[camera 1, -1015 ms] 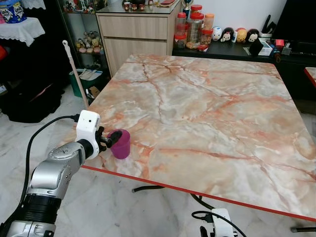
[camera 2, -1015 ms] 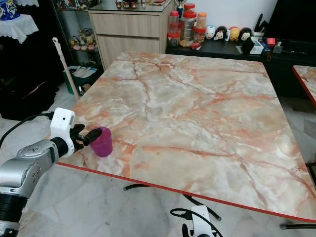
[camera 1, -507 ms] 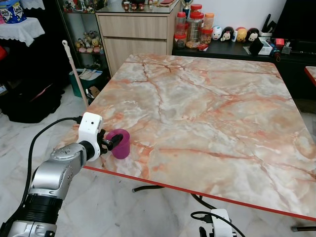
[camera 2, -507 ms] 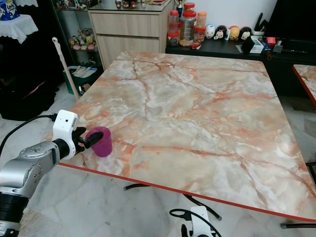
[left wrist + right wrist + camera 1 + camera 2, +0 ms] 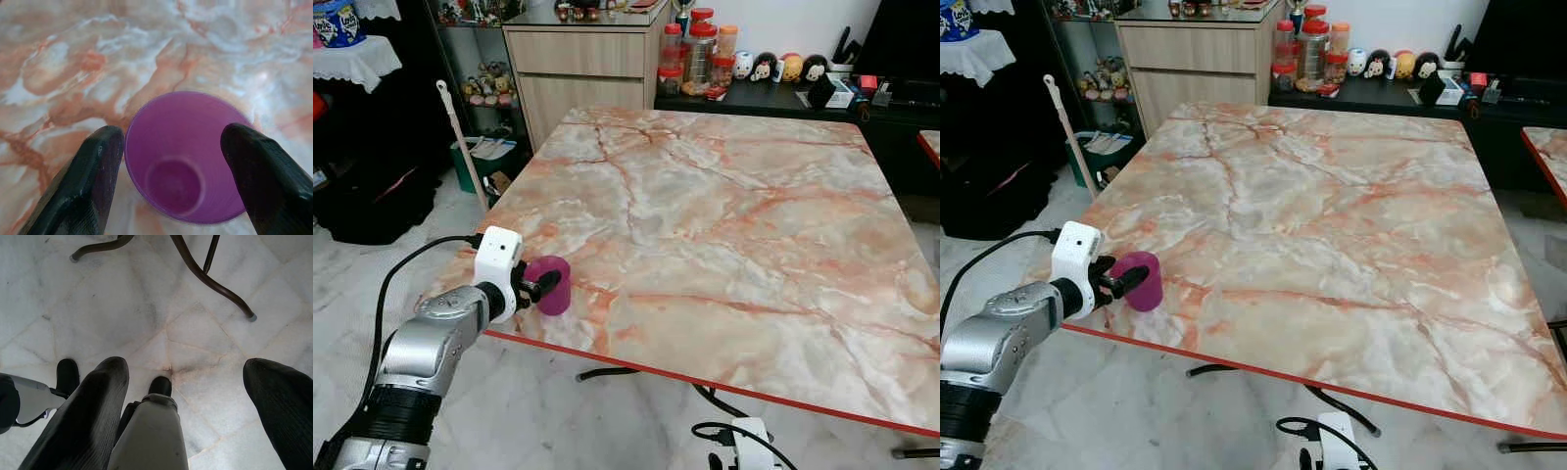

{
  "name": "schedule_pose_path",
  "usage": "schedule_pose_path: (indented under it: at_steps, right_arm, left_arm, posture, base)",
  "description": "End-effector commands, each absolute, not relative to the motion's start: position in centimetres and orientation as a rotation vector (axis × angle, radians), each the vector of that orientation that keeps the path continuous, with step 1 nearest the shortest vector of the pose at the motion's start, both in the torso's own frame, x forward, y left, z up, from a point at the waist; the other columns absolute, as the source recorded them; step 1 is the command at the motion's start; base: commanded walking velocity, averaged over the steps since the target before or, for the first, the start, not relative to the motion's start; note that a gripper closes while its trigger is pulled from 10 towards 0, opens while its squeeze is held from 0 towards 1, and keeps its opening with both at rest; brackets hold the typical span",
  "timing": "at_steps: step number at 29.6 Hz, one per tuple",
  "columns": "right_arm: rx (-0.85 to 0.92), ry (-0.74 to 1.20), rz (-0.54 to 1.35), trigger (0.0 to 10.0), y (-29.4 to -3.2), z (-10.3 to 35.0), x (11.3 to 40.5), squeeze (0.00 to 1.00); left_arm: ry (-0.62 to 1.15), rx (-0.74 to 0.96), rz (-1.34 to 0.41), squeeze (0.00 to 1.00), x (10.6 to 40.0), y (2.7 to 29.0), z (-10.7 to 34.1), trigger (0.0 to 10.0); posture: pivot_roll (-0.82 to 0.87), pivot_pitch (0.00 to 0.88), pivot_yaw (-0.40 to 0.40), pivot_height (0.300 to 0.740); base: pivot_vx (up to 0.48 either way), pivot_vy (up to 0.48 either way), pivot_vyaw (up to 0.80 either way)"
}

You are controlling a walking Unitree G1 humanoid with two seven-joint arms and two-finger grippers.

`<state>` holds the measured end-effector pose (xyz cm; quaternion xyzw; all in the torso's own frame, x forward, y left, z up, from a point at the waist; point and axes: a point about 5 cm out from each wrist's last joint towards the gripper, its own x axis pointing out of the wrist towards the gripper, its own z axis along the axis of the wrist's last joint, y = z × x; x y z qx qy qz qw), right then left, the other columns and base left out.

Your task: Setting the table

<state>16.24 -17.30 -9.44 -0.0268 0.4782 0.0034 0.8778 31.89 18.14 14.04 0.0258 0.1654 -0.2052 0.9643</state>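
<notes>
A wooden cabinet (image 5: 587,69) stands beyond the far table edge. Jars (image 5: 700,54) with red lids and small figurines (image 5: 778,69) sit on a dark shelf (image 5: 773,101) beside it. A stick (image 5: 460,147) leans near a green bin (image 5: 480,162). Floor (image 5: 146,308) is white marble.

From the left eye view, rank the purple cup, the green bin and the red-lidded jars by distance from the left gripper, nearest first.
1. purple cup, between the left gripper fingers, at the table's near left corner.
2. green bin, on the floor beyond the table's left side.
3. red-lidded jars, on the far counter.
</notes>
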Motion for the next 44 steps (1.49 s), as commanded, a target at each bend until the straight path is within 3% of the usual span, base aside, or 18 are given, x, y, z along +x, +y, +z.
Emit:
schedule_pose_path:
  at_steps: [1,8,19,39,40,44]
  right_arm:
    - [-0.061,1.0,0.009,10.0,-17.2,-9.5,16.2,0.0]
    - [-0.061,0.998,0.012,10.0,-17.1,-9.4,16.3,0.0]
    - [-0.064,0.998,0.011,10.0,-17.2,-9.4,16.3,0.0]
    - [-0.065,0.997,0.013,10.0,-17.3,-9.4,16.4,0.0]
    - [-0.066,0.997,0.013,10.0,-17.3,-9.4,16.4,0.0]
    - [-0.068,0.998,0.012,10.0,-17.3,-9.4,16.4,0.0]
  left_arm:
    - [0.295,0.08,-0.396,0.0,32.4,18.5,15.2,10.0]
    - [0.31,0.093,-0.401,0.0,32.3,18.5,14.9,10.0]
    - [0.139,0.05,-0.251,0.0,33.4,20.5,17.8,10.0]
    - [0.28,0.113,-0.34,0.0,32.1,20.5,14.7,10.0]
    - [0.283,0.117,-0.335,1.0,32.1,20.5,14.6,10.0]
    - [0.281,0.123,-0.336,1.0,32.1,20.5,14.4,10.0]
  posture:
    - [0.07,0.0,0.04,0.74]
    - [0.07,0.0,0.041,0.74]
    - [0.07,0.0,0.037,0.74]
    - [0.08,0.0,0.033,0.74]
    - [0.07,0.0,0.032,0.74]
    - [0.07,0.0,0.031,0.74]
  base:
    - [0.0,0.0,0.0]
    - [0.0,0.0,0.0]
    - [0.0,0.0,0.0]
    - [0.0,0.0,0.0]
    - [0.0,0.0,0.0]
    - [0.0,0.0,0.0]
